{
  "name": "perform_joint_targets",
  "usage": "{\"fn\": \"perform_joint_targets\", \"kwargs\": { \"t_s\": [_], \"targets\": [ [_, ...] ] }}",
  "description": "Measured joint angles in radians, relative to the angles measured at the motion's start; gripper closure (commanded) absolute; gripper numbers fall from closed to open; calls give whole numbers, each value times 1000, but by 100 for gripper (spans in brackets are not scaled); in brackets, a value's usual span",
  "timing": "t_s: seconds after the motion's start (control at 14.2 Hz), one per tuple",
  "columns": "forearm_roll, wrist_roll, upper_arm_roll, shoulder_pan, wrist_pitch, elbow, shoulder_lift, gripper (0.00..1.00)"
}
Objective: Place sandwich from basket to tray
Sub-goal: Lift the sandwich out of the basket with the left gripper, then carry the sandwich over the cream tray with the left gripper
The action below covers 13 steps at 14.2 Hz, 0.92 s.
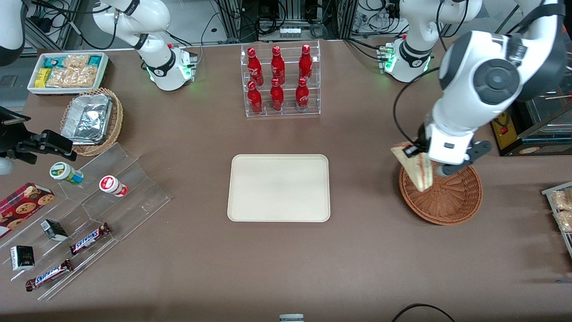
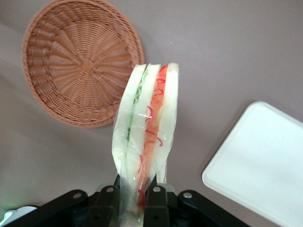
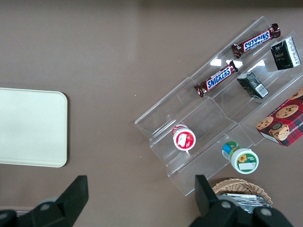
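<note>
Above the round reddish-brown wicker basket [image 1: 441,195], your claw [image 2: 137,198] is clamped on the pale triangular sandwich [image 2: 147,126], lifted clear; carrying and lowering onto the bare cream rectangular tray [image 1: 279,188] remain.

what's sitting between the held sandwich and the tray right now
Nothing visible. The left arm's end effector, shut on the wrapped triangular sandwich, hangs above the reddish-brown round wicker basket. Only bare brown table separates it from the empty cream rectangular tray.
</note>
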Motion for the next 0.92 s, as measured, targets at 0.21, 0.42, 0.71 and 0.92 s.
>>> {"fn": "perform_joint_targets", "kwargs": {
  "t_s": [0.21, 0.42, 0.71, 0.92],
  "targets": [
    [0, 60, -2, -88, 8, 8, 21, 79],
    [-1, 68, -3, -166, 63, 9, 66, 79],
    [-1, 69, -3, -260, 153, 11, 154, 78],
    [-1, 68, -4, -332, 212, 36, 247, 78]
  ]
}}
